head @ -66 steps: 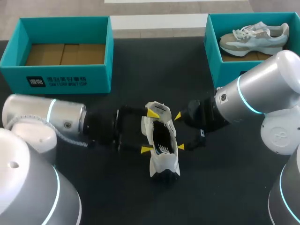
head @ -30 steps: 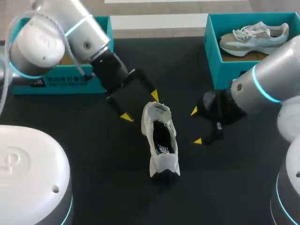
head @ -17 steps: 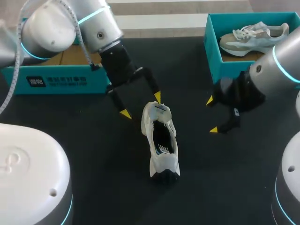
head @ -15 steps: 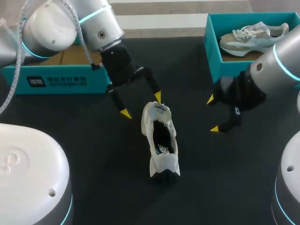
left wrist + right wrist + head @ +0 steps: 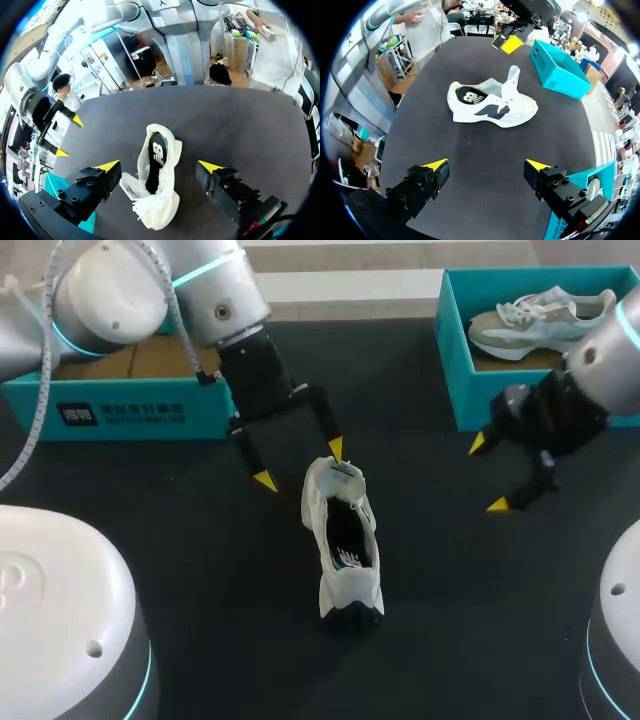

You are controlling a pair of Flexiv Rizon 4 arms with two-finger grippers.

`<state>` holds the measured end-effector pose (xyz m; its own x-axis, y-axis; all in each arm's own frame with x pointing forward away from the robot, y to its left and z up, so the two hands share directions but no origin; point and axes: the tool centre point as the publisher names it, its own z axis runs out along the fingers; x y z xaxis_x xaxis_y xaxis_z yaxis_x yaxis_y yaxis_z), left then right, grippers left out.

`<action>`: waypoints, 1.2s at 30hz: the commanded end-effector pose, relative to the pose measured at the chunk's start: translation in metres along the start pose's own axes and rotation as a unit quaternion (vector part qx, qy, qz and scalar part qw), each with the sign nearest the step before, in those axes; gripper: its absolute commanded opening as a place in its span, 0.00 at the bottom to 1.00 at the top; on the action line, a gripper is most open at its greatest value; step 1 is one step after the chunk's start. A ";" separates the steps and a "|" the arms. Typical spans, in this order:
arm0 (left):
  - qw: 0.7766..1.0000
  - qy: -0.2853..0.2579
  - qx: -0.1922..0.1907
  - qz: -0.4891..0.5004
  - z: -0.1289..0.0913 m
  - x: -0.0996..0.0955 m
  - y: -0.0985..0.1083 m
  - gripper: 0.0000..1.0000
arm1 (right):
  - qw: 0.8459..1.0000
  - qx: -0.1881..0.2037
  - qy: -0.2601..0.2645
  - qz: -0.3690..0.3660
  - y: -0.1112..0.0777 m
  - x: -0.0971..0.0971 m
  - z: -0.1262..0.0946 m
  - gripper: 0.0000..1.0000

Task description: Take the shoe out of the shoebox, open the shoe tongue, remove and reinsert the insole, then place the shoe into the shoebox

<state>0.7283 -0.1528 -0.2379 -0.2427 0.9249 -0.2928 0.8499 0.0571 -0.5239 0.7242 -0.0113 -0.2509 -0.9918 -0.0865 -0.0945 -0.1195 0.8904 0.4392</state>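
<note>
both my grippers have let go of the shoe (image 5: 343, 540) and drawn back from it. the left gripper (image 5: 300, 464) has swung up toward the left shoebox (image 5: 120, 410), and the right gripper (image 5: 488, 474) has backed off toward the right shoebox (image 5: 455, 350). the white shoe stays where it was, in the middle of the dark desk (image 5: 450, 620), opening upward, tongue pulled back, dark insole showing inside. my left gripper hangs wide and empty, one yellow tip just beside the shoe's far end. my right gripper is also wide and empty, well apart from the shoe. a second shoe (image 5: 545, 320) lies in the right shoebox.
</note>
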 end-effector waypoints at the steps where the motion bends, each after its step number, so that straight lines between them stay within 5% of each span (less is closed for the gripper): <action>1: 0.999 0.031 -0.012 0.003 -0.011 -0.008 -0.005 1.00 | 1.000 0.002 -0.001 -0.001 -0.011 0.007 -0.048 1.00; 10: 0.994 0.111 -0.007 0.021 -0.011 -0.014 0.000 1.00 | 1.000 0.015 -0.012 0.013 -0.015 0.002 -0.073 1.00; 16: 0.993 0.114 -0.020 0.011 -0.003 -0.024 0.006 1.00 | 1.000 0.015 -0.012 0.013 -0.015 0.002 -0.073 1.00; 17: 0.993 0.114 -0.015 0.018 -0.002 -0.026 0.005 0.92 | 1.000 0.015 -0.012 0.013 -0.015 0.002 -0.073 1.00; 18: 0.992 0.119 -0.018 0.025 0.000 -0.027 0.004 0.48 | 1.000 0.015 -0.012 0.013 -0.015 0.002 -0.073 1.00; 20: 0.991 0.125 -0.016 0.040 0.003 -0.031 0.001 0.05 | 1.000 0.015 -0.012 0.013 -0.015 0.002 -0.073 1.00; 21: 0.990 0.130 -0.016 0.050 0.004 -0.032 0.000 0.00 | 1.000 0.015 -0.012 0.013 -0.015 0.002 -0.073 1.00; 36: 0.982 0.171 -0.043 0.063 0.052 -0.037 0.002 0.00 | 1.000 0.015 -0.012 0.013 -0.015 0.002 -0.073 1.00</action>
<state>0.7206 -0.1988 -0.2609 0.0196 0.9972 -0.0719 0.8981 -0.0491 -0.4370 0.7211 -0.0578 -0.1919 -0.9932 -0.0528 -0.1036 -0.0915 0.9049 0.4158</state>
